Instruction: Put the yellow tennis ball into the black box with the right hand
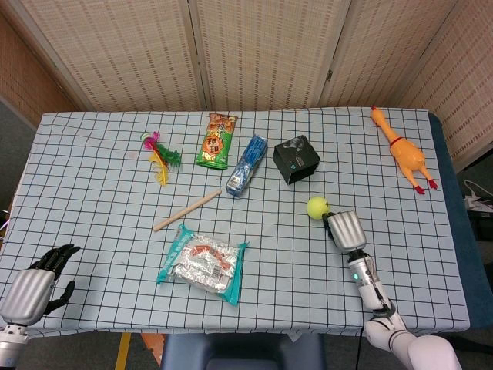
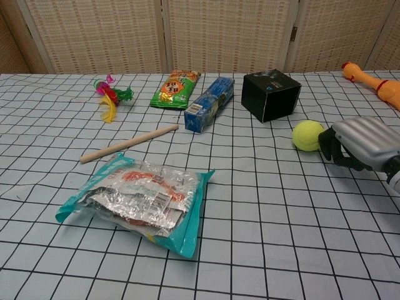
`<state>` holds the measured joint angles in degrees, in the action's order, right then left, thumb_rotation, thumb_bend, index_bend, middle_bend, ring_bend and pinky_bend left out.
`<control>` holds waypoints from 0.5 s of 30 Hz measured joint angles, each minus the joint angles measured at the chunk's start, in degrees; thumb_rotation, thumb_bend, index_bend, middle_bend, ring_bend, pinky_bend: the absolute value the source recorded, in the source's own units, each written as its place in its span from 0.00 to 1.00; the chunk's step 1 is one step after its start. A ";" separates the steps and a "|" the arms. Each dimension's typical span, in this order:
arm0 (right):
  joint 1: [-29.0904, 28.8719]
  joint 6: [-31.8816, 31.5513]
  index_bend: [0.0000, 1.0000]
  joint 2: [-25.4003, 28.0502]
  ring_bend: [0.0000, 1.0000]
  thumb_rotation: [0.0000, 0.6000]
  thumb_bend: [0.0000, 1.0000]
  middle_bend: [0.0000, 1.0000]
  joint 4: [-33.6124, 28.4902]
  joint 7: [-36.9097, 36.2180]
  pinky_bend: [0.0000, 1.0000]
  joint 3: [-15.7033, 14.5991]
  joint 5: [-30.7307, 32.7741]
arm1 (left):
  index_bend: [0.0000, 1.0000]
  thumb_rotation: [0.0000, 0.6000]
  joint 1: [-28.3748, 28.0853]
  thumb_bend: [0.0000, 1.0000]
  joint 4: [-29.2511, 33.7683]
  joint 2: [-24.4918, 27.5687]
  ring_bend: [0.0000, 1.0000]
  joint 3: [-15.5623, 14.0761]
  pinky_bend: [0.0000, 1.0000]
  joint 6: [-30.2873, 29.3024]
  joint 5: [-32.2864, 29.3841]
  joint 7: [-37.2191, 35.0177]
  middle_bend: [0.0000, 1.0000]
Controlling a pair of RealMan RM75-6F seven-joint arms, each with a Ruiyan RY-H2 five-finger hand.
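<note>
Right hand touches tennis ball — black box near.

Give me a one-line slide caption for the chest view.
Right hand at the yellow tennis ball on the checked cloth, black box just beyond.

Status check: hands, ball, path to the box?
Right hand beside yellow tennis ball, no grip. Left hand idle. Black box closed-looking; path clear.
</note>
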<state>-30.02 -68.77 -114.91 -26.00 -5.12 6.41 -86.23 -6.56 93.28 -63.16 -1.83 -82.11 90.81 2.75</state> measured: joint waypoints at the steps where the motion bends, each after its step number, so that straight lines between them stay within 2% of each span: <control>1: -0.27 0.14 0.82 -0.24 0.73 1.00 1.00 0.78 0.44 -0.12 0.78 0.10 0.09 | 0.16 1.00 -0.03 0.46 0.03 -0.01 0.15 0.00 0.42 0.10 -0.05 0.10 0.14; 15: -4.19 2.49 0.82 -2.81 0.73 1.00 1.00 0.78 6.80 -1.46 0.78 1.43 1.40 | 0.16 1.00 -0.39 0.46 0.09 -0.17 0.16 0.07 0.42 0.90 -0.60 0.39 0.14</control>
<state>-34.21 -66.27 -117.72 -19.20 -6.57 7.84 -84.84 -6.95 93.37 -63.33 -1.76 -81.21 90.20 3.13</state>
